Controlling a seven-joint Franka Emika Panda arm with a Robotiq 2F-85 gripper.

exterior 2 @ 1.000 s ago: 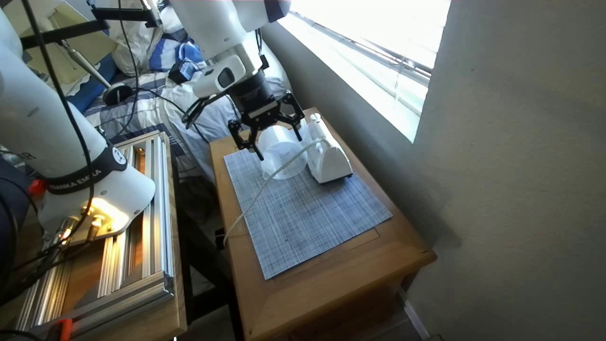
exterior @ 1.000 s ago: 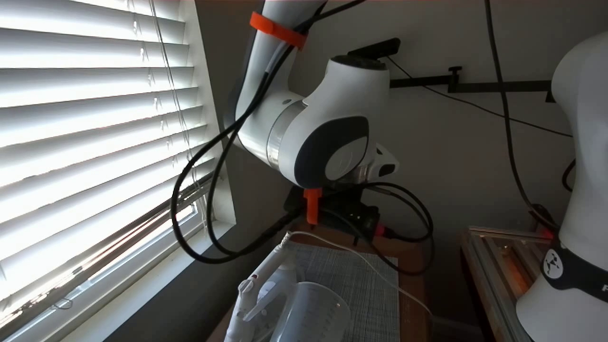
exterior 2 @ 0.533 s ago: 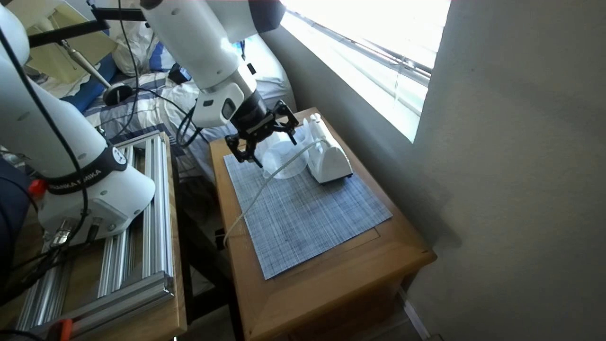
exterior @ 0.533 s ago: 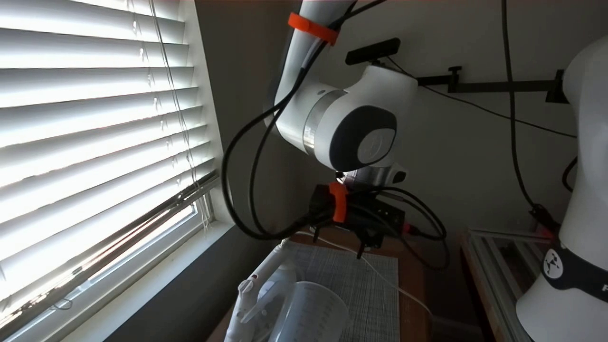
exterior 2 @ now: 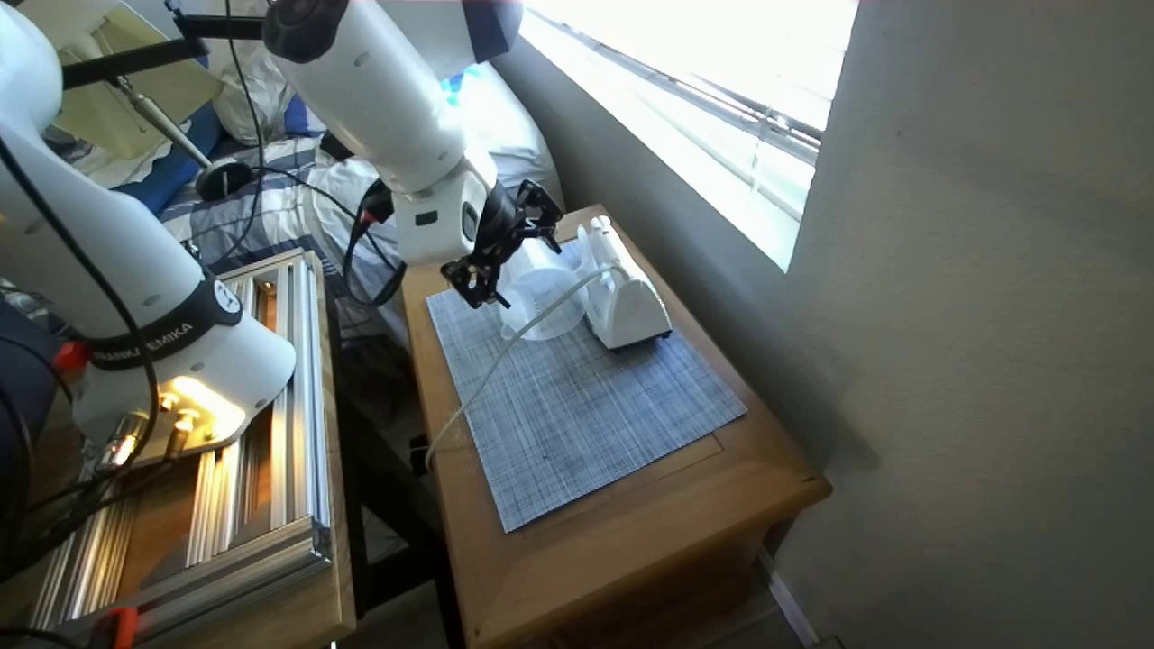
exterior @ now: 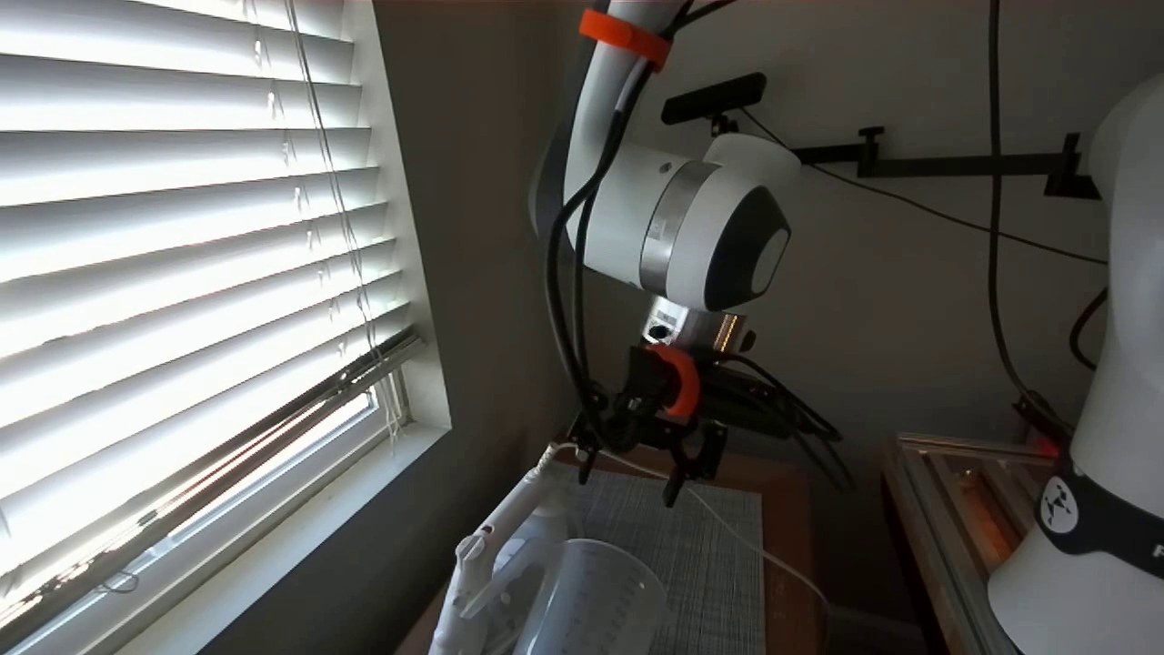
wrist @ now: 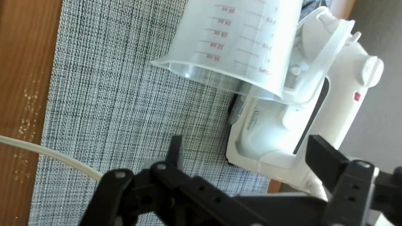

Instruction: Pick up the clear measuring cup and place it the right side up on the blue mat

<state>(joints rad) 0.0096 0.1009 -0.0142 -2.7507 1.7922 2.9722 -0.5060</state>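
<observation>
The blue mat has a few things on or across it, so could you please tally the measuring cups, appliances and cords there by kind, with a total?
Measuring cups: 1, the clear measuring cup
Appliances: 1, the white appliance
Cords: 1, the pale cord
Total: 3 on or across the blue mat

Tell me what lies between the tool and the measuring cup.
The wrist view shows mat and part of the iron between the open tool and the rim of the measuring cup.
</observation>
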